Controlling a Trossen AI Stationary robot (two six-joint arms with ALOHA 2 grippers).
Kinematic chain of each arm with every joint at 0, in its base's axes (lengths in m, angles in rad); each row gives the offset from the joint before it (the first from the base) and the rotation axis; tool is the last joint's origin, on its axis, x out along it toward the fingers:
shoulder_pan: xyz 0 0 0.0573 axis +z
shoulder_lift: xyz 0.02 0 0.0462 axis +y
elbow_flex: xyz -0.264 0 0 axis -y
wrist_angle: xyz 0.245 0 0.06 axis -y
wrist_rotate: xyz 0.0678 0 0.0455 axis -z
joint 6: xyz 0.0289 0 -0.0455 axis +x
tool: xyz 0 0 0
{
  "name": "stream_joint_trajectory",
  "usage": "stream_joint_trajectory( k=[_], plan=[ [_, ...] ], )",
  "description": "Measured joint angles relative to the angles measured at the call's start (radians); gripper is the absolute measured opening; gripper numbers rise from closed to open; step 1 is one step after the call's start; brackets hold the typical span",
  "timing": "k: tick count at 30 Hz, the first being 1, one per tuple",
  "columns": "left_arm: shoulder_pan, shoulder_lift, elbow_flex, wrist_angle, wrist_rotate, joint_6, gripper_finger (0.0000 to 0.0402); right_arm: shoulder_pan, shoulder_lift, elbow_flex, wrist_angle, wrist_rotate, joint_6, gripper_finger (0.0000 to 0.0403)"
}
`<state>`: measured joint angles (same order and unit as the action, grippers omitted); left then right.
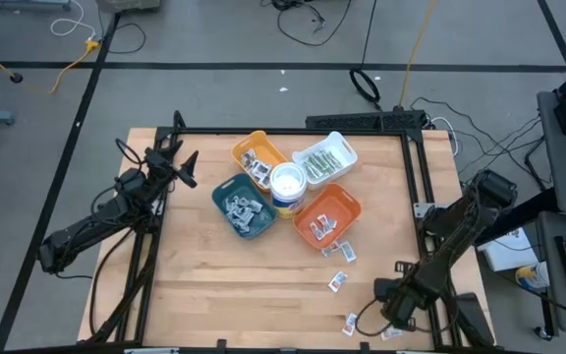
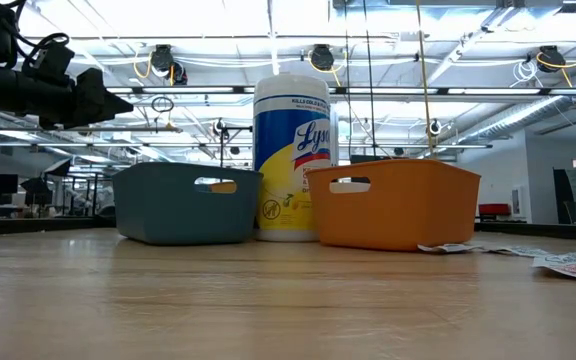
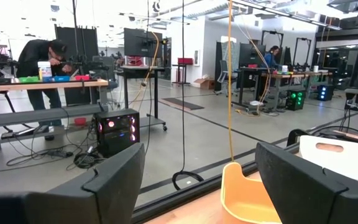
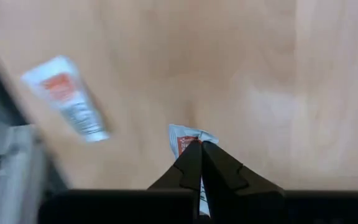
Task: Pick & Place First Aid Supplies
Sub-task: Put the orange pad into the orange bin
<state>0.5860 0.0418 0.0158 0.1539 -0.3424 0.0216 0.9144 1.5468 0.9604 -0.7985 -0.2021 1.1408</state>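
Right tool (image 4: pixel 201 149) low at tabletop's near right corner, fingers pinched together. Left tool (image 1: pixel 187 167) raised at left edge, fingers spread.

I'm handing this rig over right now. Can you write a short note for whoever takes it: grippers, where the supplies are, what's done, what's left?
Right gripper: shut on a white packet with red marks at the table's near right edge.
Left gripper: open, waiting above the table's left edge, holding nothing.
Done: packets lie sorted in the blue tray, yellow tray, white tray and orange tray, grouped round the wipes tub.
Left: the gripped packet, another loose packet beside it, and several loose packets in front of the orange tray.
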Motion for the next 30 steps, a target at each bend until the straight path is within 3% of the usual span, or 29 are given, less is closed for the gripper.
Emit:
stream_joint_trajectory(
  k=[22, 30],
  plan=[
    [0.0, 0.0, 0.0, 0.0, 0.0, 0.0, 0.0308, -0.129, -0.328, 0.002, -0.282, -0.012, 0.134, 0.0],
    [0.0, 0.0, 0.0, 0.0, 0.0, 0.0, 0.0308, -0.332, -0.311, 0.072, -0.407, 0.016, 0.004, 0.0]
  ],
)
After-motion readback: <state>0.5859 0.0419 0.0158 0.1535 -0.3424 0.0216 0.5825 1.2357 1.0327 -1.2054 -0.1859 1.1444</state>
